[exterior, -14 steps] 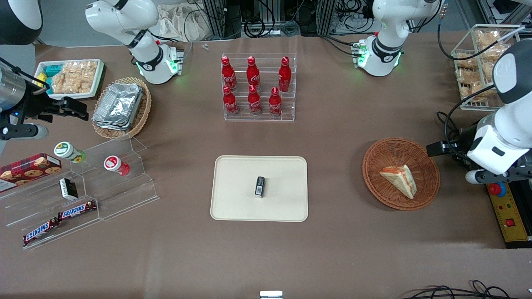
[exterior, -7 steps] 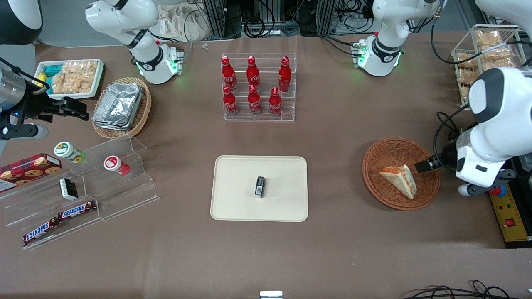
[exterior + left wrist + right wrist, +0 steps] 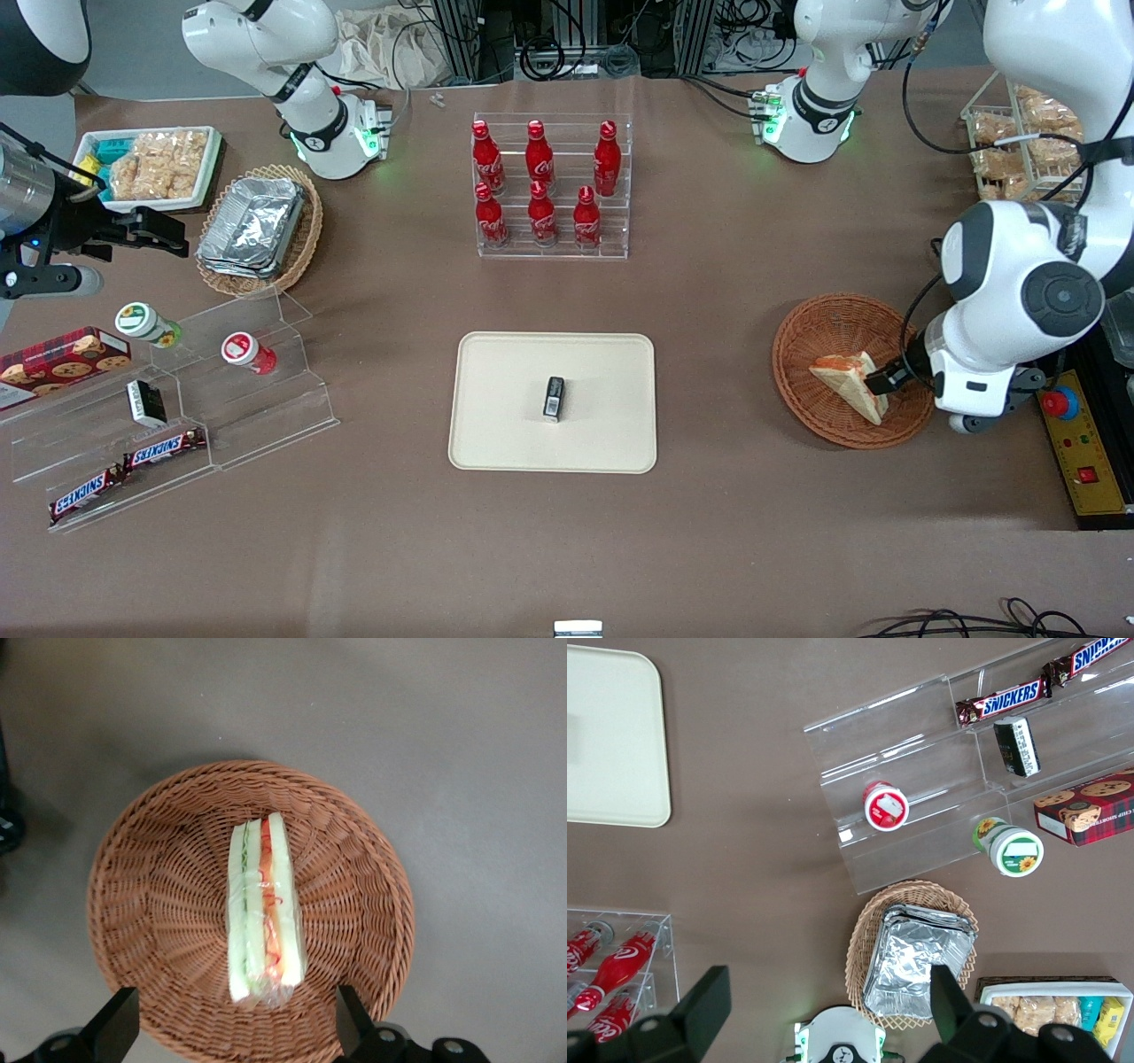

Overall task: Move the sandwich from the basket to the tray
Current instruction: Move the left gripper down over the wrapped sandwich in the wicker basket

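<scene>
Descending over the half second past, the gripper (image 3: pixel 235 1028) now hangs directly above the sandwich (image 3: pixel 850 383), jaws spread wide and empty; grasping should follow. The sandwich lies in the basket (image 3: pixel 819 326) near the table's working-arm edge. The tray (image 3: pixel 496 425), mid-table, holds only a small dark packet (image 3: pixel 554 397).

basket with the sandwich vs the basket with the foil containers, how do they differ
The basket is round and reddish-brown; the tan basket is lighter and more oval. The basket holds one wrapped sandwich; the tan basket holds stacked foil containers that nearly cover it. The open end effector hangs over the basket; nothing hangs over the tan basket. Both are shallow wicker.
</scene>
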